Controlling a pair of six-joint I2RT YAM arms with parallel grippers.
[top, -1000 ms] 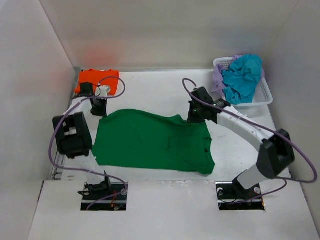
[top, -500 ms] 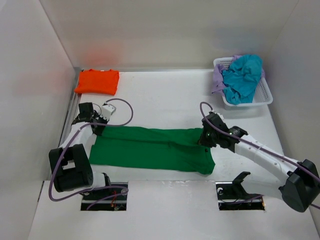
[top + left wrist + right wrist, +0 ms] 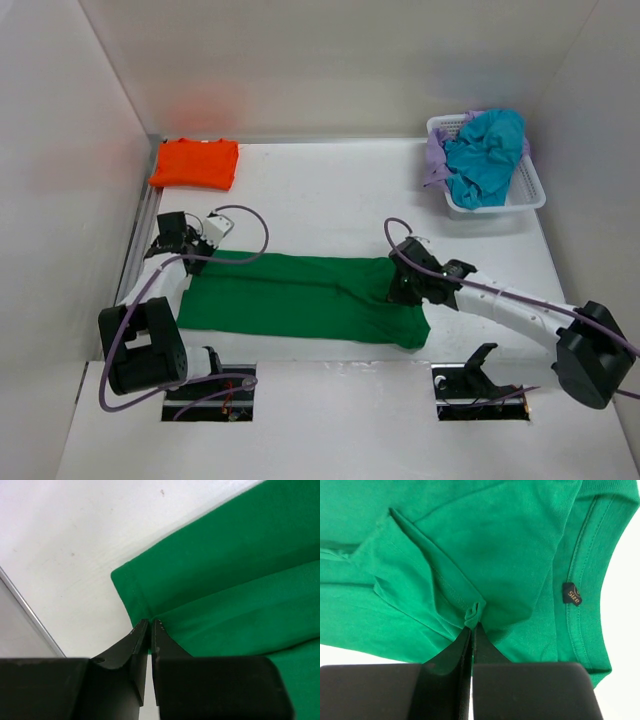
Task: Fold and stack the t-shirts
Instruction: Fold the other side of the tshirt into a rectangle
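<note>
The dark green t-shirt (image 3: 300, 295) lies on the table as a long band, its far half folded over the near half. My left gripper (image 3: 196, 262) is shut on the fold's left end, pinching green cloth (image 3: 235, 580) between its tips (image 3: 150, 622). My right gripper (image 3: 402, 290) is shut on a small bunch of green cloth (image 3: 495, 545) near the collar end, seen between its tips (image 3: 473, 624). The orange t-shirt (image 3: 195, 163) lies folded at the far left corner. The teal t-shirt (image 3: 487, 150) and the lavender one (image 3: 435, 158) sit crumpled in the basket.
A white lattice basket (image 3: 520, 198) stands at the far right. White walls close the table on three sides, with a metal rail (image 3: 140, 240) along the left edge. Both arm bases (image 3: 205, 380) sit at the near edge.
Both grippers drew the green shirt's far edge toward the near side and down, folding it lengthwise into a narrower band. Both arms now sit low over the table.
</note>
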